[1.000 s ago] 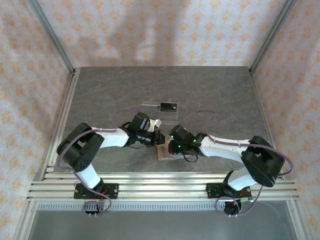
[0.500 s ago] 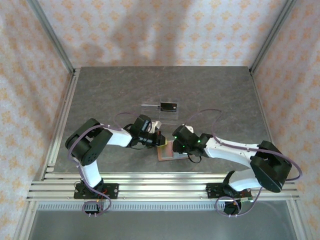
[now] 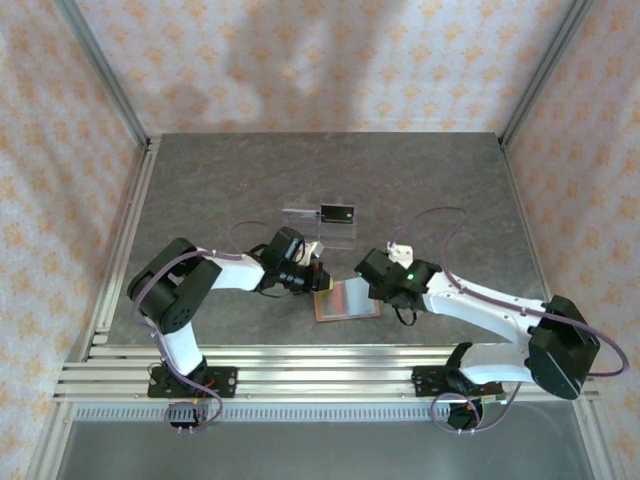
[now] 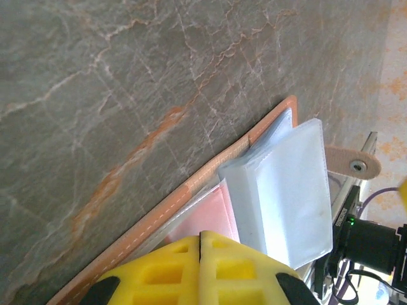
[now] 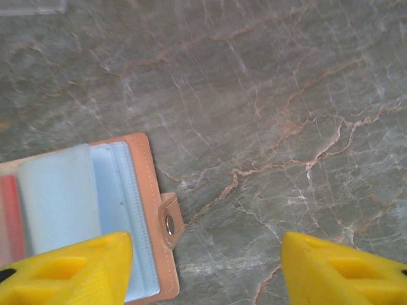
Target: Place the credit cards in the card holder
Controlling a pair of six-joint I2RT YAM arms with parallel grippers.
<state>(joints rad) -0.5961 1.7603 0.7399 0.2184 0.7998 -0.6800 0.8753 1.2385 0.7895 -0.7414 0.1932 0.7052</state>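
**Leather card holder lies open between the two grippers**

Reddish-brown with a tan edge, the card holder [image 3: 348, 299] lies opened flat on the grey, veined table [image 3: 220, 190], low and centre in the overhead view. Its pale blue plastic sleeves [image 4: 280, 190] fan up from the spine, with a pink sleeve beside them. The snap tab [image 5: 169, 222] sticks out from one edge onto the table.

The left gripper [image 4: 200, 267] sits at the holder's left edge. Its yellow fingers are clenched tight together over the pink sleeve, and whether they pinch anything cannot be told.

The right gripper [image 5: 203, 273] hovers just right of the holder, released, with its fingers wide apart. One yellow finger [image 5: 70, 270] hangs over the holder's corner and the other over bare table.

Higher in the overhead frame, well apart from the holder, a black card [image 3: 338, 212] rests on a clear stand [image 3: 300, 212].
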